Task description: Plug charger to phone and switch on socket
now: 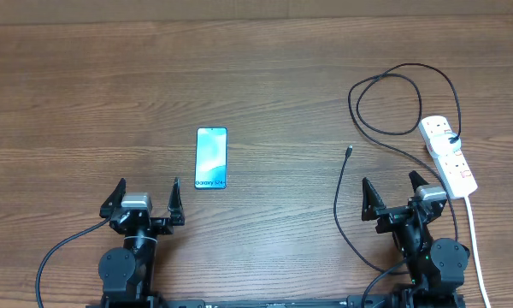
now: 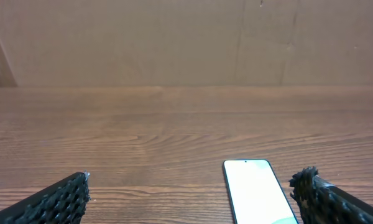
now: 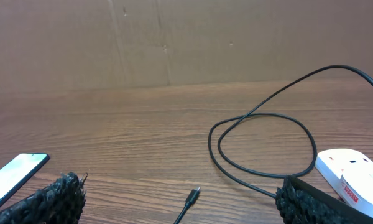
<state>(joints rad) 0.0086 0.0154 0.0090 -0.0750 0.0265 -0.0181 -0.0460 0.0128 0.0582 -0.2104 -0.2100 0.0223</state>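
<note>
The charger plug lies ahead-left of the right gripper, its length running back toward the robot (phone sits nearer the left gripper); both grippers gape open, empty.

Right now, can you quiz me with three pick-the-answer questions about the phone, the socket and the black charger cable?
1. What colour is the socket?
A) white
B) green
C) black

2. Where is the phone?
A) on top of the socket
B) flat on the table, nearer the left gripper
C) lifted in the air

3. What is the charger's plug doing?
A) pushed into the phone
B) lifted in the air
C) lying loose on the table, apart from the phone

Answers:
1 A: the overhead view shows a white strip with small red switches.
2 B: the phone lies screen up on the wood, just ahead of the open left gripper.
3 C: bare wood shows between the plug and the phone.
</note>
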